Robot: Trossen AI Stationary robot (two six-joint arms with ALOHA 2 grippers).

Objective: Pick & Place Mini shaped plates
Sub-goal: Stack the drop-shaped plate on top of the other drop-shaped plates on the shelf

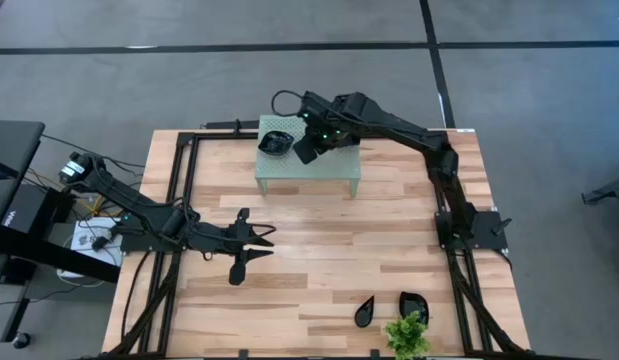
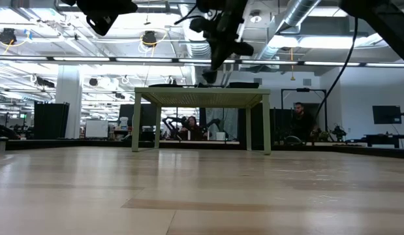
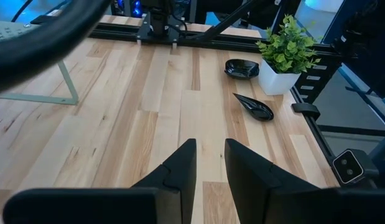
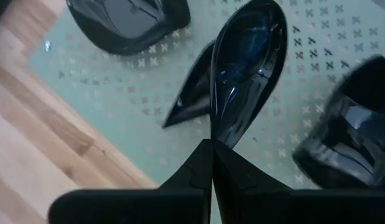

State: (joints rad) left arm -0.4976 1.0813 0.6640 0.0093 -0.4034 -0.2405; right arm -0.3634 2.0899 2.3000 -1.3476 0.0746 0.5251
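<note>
My right gripper (image 4: 212,163) is shut on a glossy black teardrop plate (image 4: 245,68) over the pale green perforated stand (image 1: 324,172) at the far middle of the table. Three more black plates (image 4: 127,22) (image 4: 347,143) rest on the stand's top, beneath it and on either side of it. A teardrop plate (image 1: 365,311) and a rounded plate (image 1: 413,306) lie flat on the wood near the front right. My left gripper (image 1: 251,245) waits open over the left half of the table, with nothing between its fingers (image 3: 180,171). My right gripper pinches the teardrop plate's narrow end (image 4: 218,134) between its two fingers. The fingers come from above, slanting down, and lie along the plate's length. The plate's wide end points away from the fingers, and another teardrop plate lies on the stand's top beneath it.
A small green plant in a white pot (image 1: 407,335) stands at the front right, next to the two plates on the wood. A black frame (image 1: 179,200) runs along the table's edges. Bare wood (image 1: 329,250) lies between the stand and the front.
</note>
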